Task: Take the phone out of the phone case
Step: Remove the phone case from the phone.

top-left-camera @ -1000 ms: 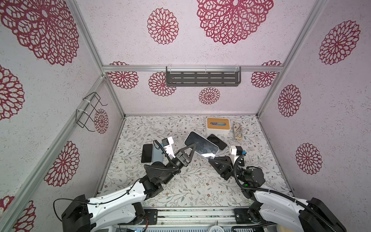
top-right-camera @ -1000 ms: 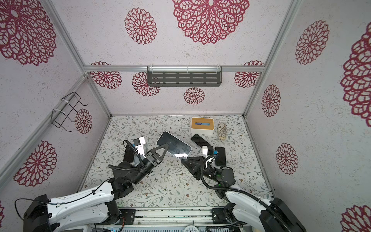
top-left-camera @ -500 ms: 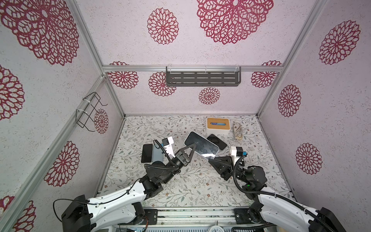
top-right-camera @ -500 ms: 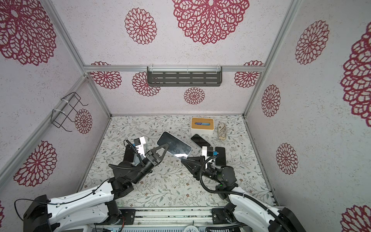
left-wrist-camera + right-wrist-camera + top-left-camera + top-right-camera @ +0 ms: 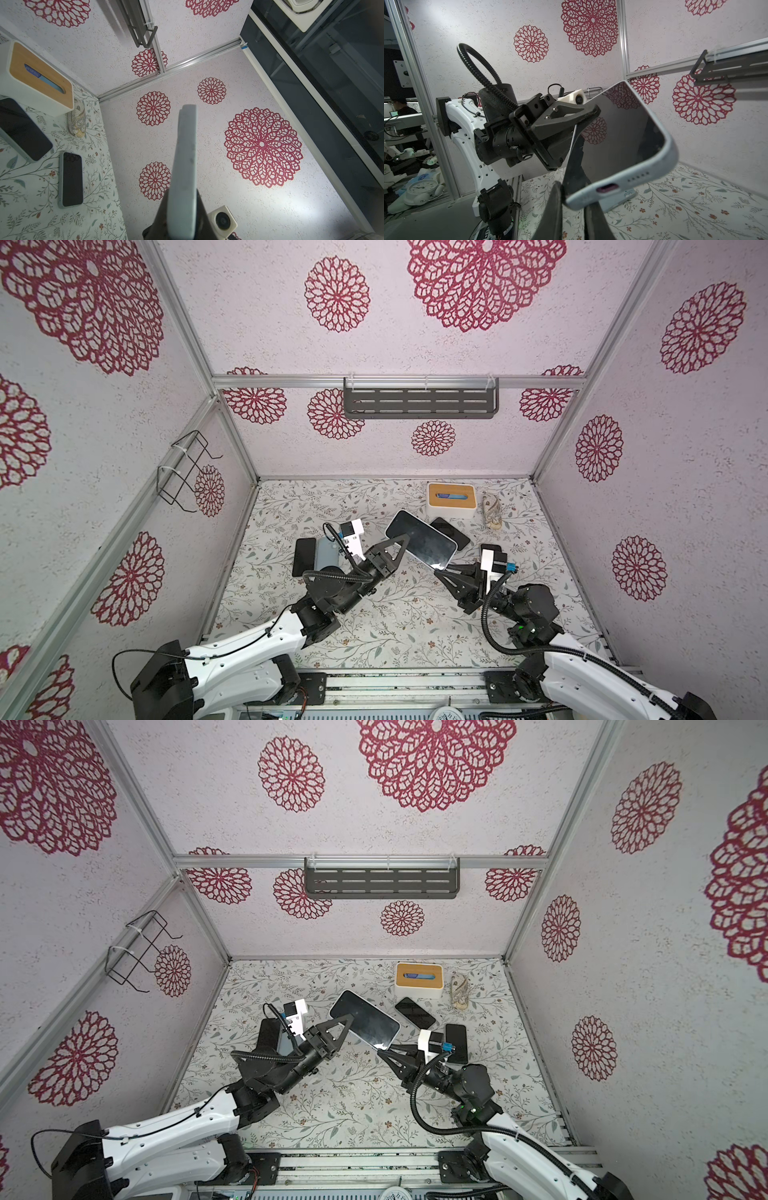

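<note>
A phone (image 5: 424, 540) (image 5: 368, 1021) with a dark screen sits in a pale blue-grey phone case (image 5: 645, 172) and hangs tilted in the air above the middle of the table. My left gripper (image 5: 402, 540) (image 5: 350, 1020) is shut on its long side, one finger on the screen (image 5: 583, 118) and the other behind the case. In the left wrist view the case edge (image 5: 185, 158) runs straight out from between the jaws. My right gripper (image 5: 437, 570) (image 5: 381, 1050) (image 5: 575, 207) is shut on the case's lower corner, next to the charging port (image 5: 608, 188).
Other phones lie on the floral table: a black one (image 5: 451, 533), one by my right wrist (image 5: 490, 548), and a black (image 5: 304, 556) and a blue one (image 5: 327, 553) at the left. A tissue box (image 5: 451, 499) and a small patterned object (image 5: 491, 512) stand at the back.
The phone and both grippers stay about where they were. Both my arms have shifted slightly, and my right gripper has turned.
</note>
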Motion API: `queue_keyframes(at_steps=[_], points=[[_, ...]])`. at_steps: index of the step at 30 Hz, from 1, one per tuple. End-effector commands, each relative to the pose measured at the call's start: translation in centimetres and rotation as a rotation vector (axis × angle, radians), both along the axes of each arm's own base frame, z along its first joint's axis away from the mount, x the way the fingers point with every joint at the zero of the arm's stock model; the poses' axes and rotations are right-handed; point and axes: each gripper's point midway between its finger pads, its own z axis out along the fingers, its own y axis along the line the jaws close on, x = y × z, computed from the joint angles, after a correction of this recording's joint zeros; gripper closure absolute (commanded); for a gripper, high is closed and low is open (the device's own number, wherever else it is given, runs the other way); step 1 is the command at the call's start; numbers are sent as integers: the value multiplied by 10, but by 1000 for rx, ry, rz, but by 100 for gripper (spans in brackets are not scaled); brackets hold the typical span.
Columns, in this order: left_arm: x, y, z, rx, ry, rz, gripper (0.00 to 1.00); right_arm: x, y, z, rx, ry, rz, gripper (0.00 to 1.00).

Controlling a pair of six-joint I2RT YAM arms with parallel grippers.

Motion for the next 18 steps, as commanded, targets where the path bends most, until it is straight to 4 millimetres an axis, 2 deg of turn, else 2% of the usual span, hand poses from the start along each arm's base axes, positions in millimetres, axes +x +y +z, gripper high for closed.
queue_keyframes(at_steps=[1,11,14,18], points=[[-16,-21,-5,37,27,-139,100,24,-14,13,-58,-173,-215,100],[-20,-35,-1,54,9,-236,100,26,-27,25,-59,-239,-311,100],[-14,-29,-2,43,11,-232,100,23,-30,23,-55,-235,-309,100],[-14,-28,9,66,-34,-273,100,21,-34,13,-51,-193,-312,98]])
